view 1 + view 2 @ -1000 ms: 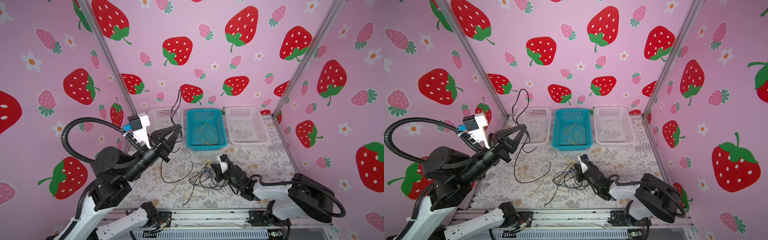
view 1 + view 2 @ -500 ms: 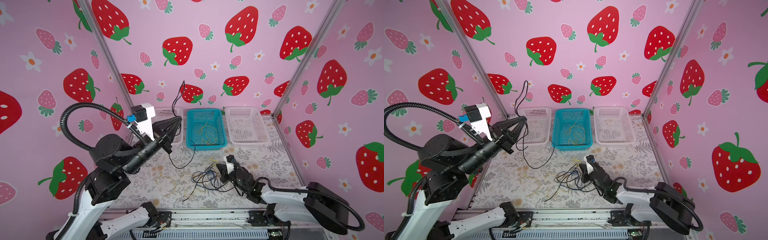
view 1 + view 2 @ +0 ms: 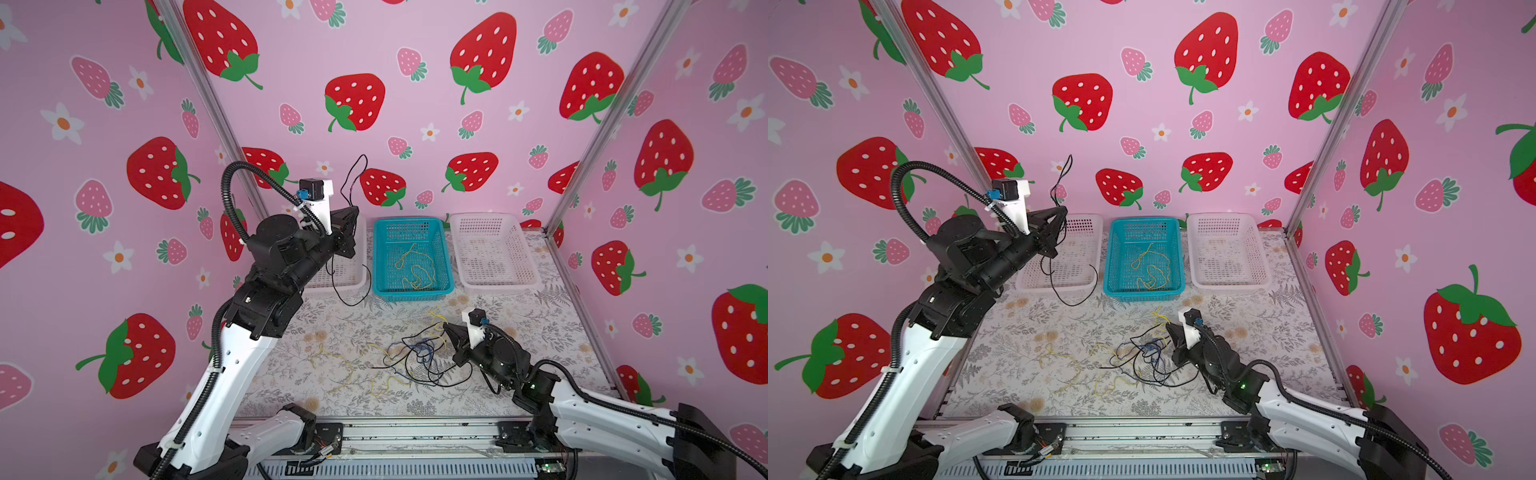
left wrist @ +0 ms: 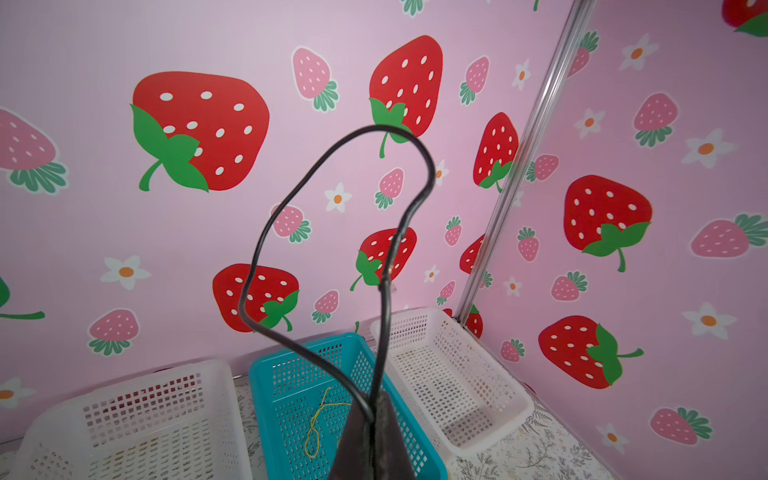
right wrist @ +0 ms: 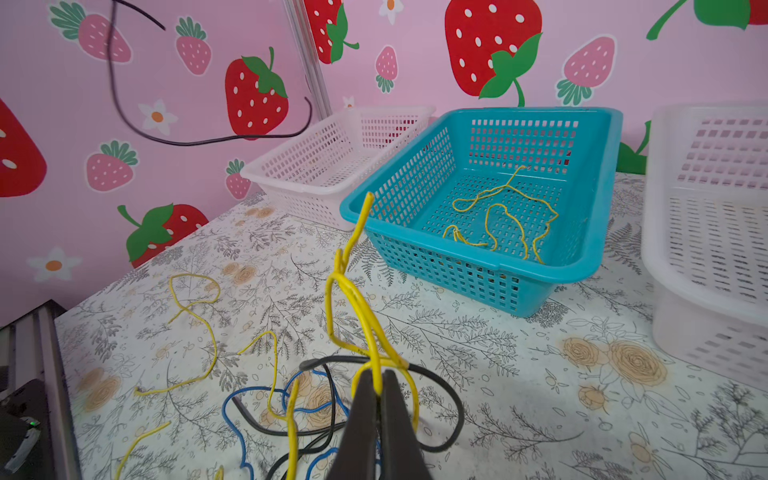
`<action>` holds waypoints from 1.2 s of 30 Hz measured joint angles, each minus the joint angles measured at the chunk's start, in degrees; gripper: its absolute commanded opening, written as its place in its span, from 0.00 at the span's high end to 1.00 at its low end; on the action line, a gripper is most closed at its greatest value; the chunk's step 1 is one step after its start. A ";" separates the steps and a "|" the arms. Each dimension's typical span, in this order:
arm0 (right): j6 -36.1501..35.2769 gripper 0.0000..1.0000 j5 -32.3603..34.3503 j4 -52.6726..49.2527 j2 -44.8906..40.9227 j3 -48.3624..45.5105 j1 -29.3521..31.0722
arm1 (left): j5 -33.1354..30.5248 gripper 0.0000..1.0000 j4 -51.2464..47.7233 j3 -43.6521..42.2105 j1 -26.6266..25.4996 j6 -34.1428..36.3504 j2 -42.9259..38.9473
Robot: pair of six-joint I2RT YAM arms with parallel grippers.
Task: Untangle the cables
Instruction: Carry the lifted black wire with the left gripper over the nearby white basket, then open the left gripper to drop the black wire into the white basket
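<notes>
Black cable (image 4: 374, 129) loops up, clamped in left gripper (image 4: 374, 411); pinch clear in l. wrist view. R. wrist: right gripper (image 5: 379, 378) fingers together on yellow cable (image 5: 357, 299) at tangle (image 3: 419, 353), floral table (image 3: 540, 332), strawberry walls (image 3: 415, 41).

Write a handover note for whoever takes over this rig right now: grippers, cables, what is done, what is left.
Left gripper: shut on a black cable, raised beside the left white basket. The cable seems to hang free of the pile.
Right gripper: shut on a yellow cable, low over the tangle.
Done: one yellow strand lies in the blue basket.
Left: black, blue and yellow cables knotted on the table, with loose yellow pieces beside them.
</notes>
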 measured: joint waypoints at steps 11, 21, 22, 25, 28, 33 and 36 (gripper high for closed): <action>-0.17 1.00 -5.49 -6.97 -6.67 0.00 0.07 | -4.31 1.00 8.31 -2.78 5.35 5.09 9.49; -0.07 1.00 -7.23 -13.33 -15.96 -0.02 0.20 | -6.75 1.00 14.58 -4.90 10.36 6.03 18.08; -0.07 1.00 -7.32 -13.92 -16.70 -0.02 0.17 | -6.78 1.00 15.06 -5.35 11.15 6.03 18.67; -0.09 1.00 -7.65 -15.82 -18.93 0.00 0.20 | -7.26 1.00 16.31 -6.54 13.53 5.88 20.46; -0.09 1.00 -8.17 -17.00 -20.04 0.00 0.20 | -7.41 1.00 17.62 -7.87 15.43 5.60 22.14; -0.07 1.00 -9.42 -17.70 -20.17 0.02 0.20 | -7.67 1.00 18.10 -8.94 16.90 5.35 24.52; -0.04 1.00 -9.86 -17.79 -20.17 0.04 0.20 | -7.58 1.00 18.14 -9.05 17.05 5.33 25.73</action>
